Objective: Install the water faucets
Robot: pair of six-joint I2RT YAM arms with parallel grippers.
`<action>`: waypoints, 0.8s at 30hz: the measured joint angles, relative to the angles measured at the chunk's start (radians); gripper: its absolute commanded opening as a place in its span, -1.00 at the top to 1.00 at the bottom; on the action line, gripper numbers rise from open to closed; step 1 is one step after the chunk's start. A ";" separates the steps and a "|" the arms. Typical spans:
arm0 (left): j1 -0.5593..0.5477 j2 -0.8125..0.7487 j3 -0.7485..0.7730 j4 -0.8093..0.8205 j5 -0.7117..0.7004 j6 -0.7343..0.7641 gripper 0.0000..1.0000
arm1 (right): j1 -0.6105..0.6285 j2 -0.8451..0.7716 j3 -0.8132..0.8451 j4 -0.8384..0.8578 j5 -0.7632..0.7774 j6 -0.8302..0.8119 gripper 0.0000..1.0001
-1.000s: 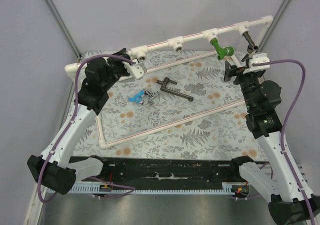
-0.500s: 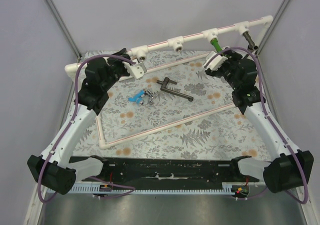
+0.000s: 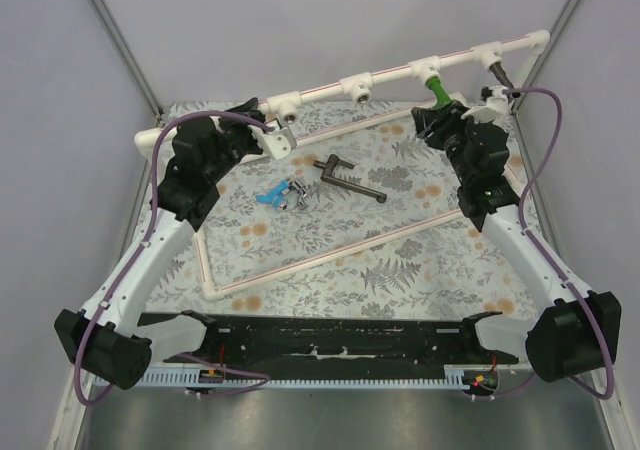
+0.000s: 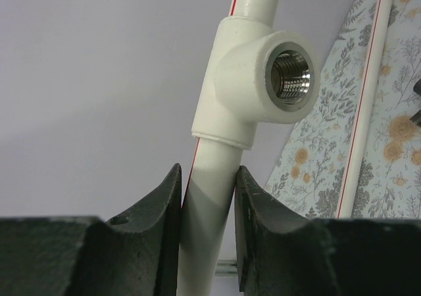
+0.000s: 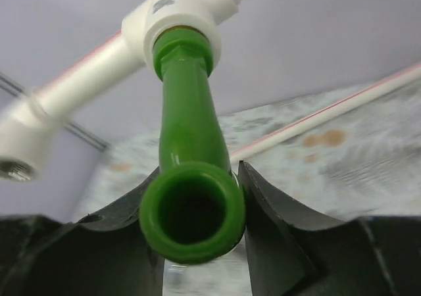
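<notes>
Top view: the left tool [image 3: 277, 138], left of centre, is clamped narrow on the white pipe [image 3: 320, 89] that runs across the back. At the upper right, the right tool [image 3: 438, 114] is closed around the green faucet [image 3: 436, 91], which hangs from a fitting on that pipe. The blue faucet [image 3: 268, 195] and the silver faucet [image 3: 297, 192] lie touching in the middle of the flowered counter [image 3: 420, 260]. The dark grey faucet [image 3: 347, 177] with its lever lies just to their right.

Left wrist view: two black fingers [image 4: 158, 210] press on either side of the pipe at the bottom centre. Above them is a white tee fitting [image 4: 230, 92], and its metal-threaded hole has nothing in it.

Right wrist view: the green faucet fills the centre, its upper end screwed into a white fitting [image 5: 177, 13] at the top. Its round mouth sits low in the frame, with a black finger [image 5: 270, 204] close against each side.
</notes>
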 measured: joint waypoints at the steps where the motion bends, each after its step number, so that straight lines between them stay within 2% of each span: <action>1: -0.003 0.000 0.000 0.001 0.003 0.000 0.96 | 0.000 -0.003 -0.009 0.011 0.008 0.156 1.00; 4: -0.015 0.000 0.000 0.002 0.021 -0.002 0.96 | 0.001 -0.011 -0.035 0.047 0.029 0.684 0.96; 6: -0.016 0.000 0.000 0.003 0.029 -0.007 0.96 | 0.001 -0.005 -0.040 0.079 0.018 0.974 0.73; 8: -0.014 0.000 0.000 0.006 0.029 -0.011 0.96 | 0.001 0.006 -0.039 0.109 0.000 1.162 0.49; 10: -0.013 0.001 0.000 0.009 0.029 -0.015 0.96 | 0.001 0.009 -0.033 0.116 -0.005 1.250 0.18; 14: -0.014 0.001 0.000 0.009 0.031 -0.020 0.96 | 0.001 -0.010 -0.033 0.101 0.006 1.322 -0.22; 16: -0.013 -0.003 0.000 0.004 0.029 -0.022 0.96 | -0.012 -0.028 -0.047 0.094 0.070 1.322 -0.40; 19: -0.014 -0.005 0.000 0.000 0.029 -0.023 0.96 | -0.050 -0.075 -0.093 0.074 0.161 1.268 -0.68; 20: -0.014 -0.005 0.000 0.000 0.029 -0.023 0.96 | -0.056 -0.095 -0.106 0.065 0.184 1.246 -0.86; 21: -0.013 -0.005 0.000 0.000 0.030 -0.023 0.96 | -0.059 -0.122 -0.121 0.057 0.204 1.207 -0.96; 24: -0.014 -0.005 0.000 0.000 0.029 -0.023 0.96 | -0.060 -0.206 -0.140 0.031 0.244 1.043 -0.96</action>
